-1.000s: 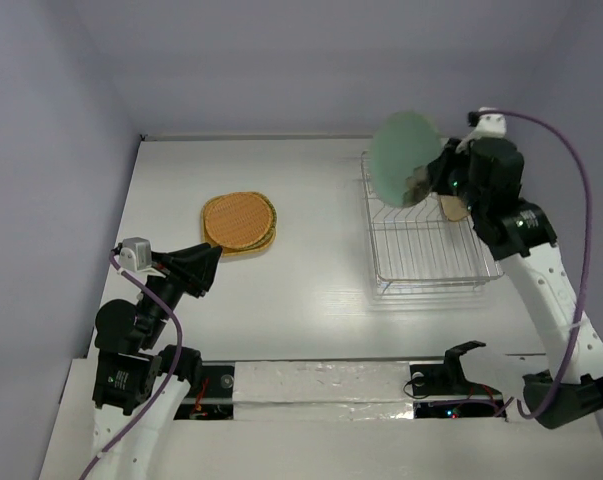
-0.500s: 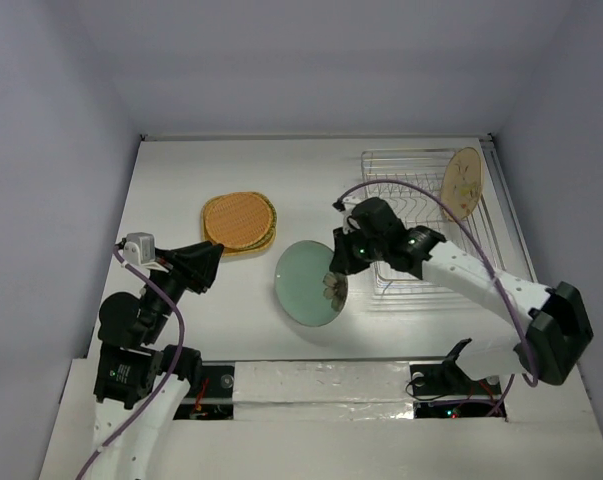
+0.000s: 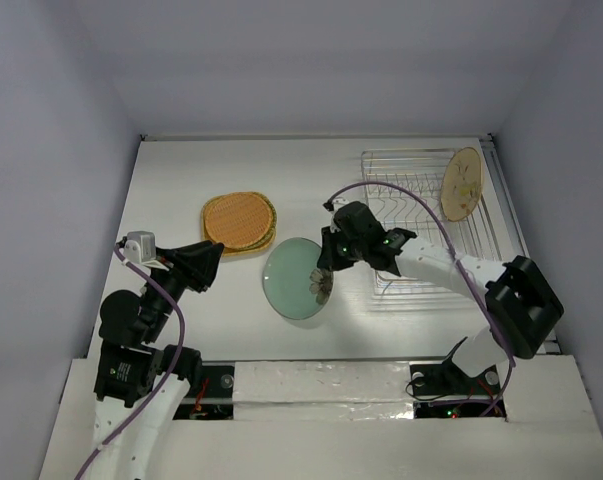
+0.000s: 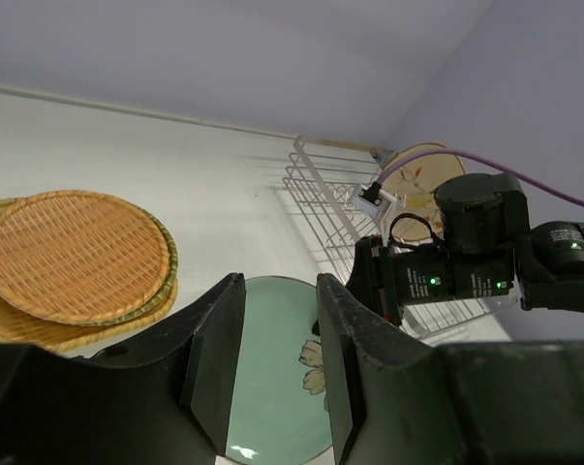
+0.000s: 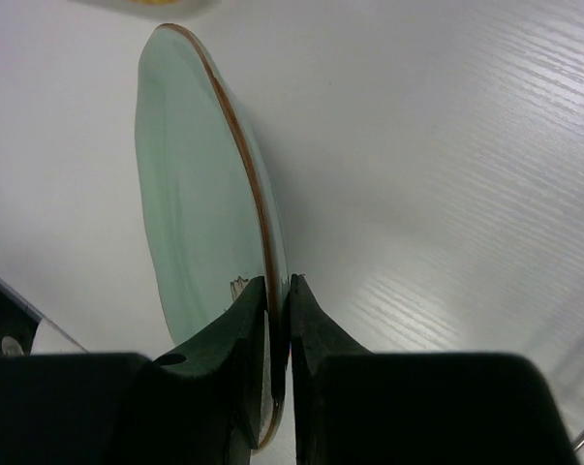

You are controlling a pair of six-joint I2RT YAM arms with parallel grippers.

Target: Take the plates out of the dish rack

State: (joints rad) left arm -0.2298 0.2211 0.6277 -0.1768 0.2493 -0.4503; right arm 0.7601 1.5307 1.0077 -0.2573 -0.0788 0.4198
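Observation:
My right gripper [image 3: 328, 272] is shut on the rim of the pale green plate [image 3: 293, 279], holding it low over the table left of the dish rack [image 3: 421, 270]. In the right wrist view its fingers [image 5: 309, 329] pinch the plate's edge [image 5: 190, 194]. The beige floral plate [image 3: 461, 184] stands upright in the rack's far right corner. The orange ribbed plates [image 3: 239, 221] lie stacked on the table to the left. My left gripper [image 3: 213, 262] is open and empty near the table's front left. In the left wrist view, the green plate [image 4: 272, 373] shows between its fingers.
The side walls close in the table left and right. The right arm's purple cable [image 3: 401, 196] arcs over the rack. The front table edge [image 3: 311, 365] lies just below the green plate.
The right gripper carried the green plate from above the rack down and left to the table's middle, then a little further left. The left arm has not moved.

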